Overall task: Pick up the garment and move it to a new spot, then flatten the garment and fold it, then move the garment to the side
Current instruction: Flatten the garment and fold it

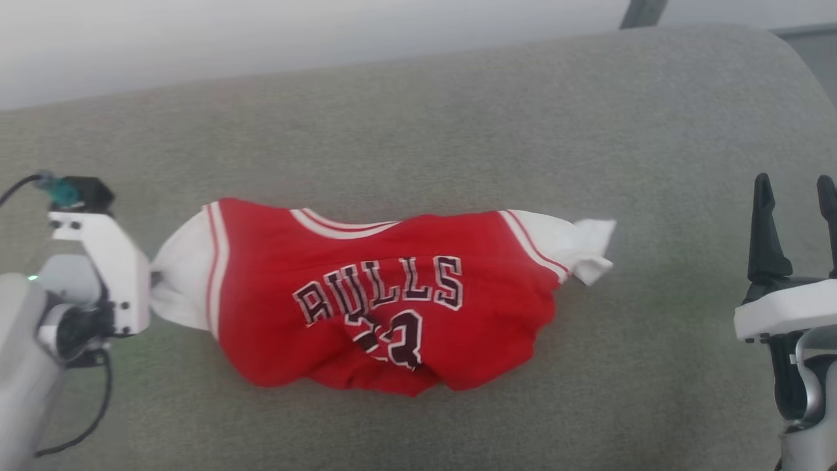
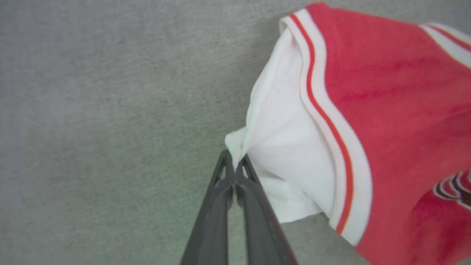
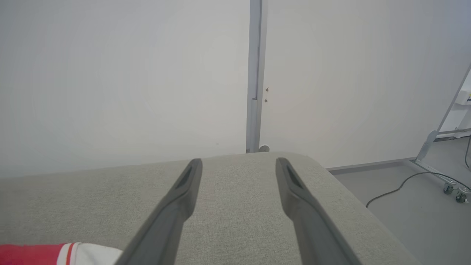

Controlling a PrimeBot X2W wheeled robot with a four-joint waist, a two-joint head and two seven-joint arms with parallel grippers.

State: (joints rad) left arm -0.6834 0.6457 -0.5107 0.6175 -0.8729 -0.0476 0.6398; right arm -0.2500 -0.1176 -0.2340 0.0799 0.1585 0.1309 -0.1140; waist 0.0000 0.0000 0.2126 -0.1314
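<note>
Red BULLS T-shirt (image 1: 386, 307) crumpled mid grey cushion (image 1: 458, 118), lettering up, hem bunched under, white sleeves with striped trim out to both sides. Left gripper (image 2: 234, 165) pinched tight on white sleeve edge. Right gripper (image 3: 239, 165) fingers spread, empty, well right of shirt.

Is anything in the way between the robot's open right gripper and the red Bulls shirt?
No, nothing I can see. Just bare grey cushion lies between the right gripper and the shirt, whose nearest white sleeve points toward it. The left gripper is shut on the other sleeve.
</note>
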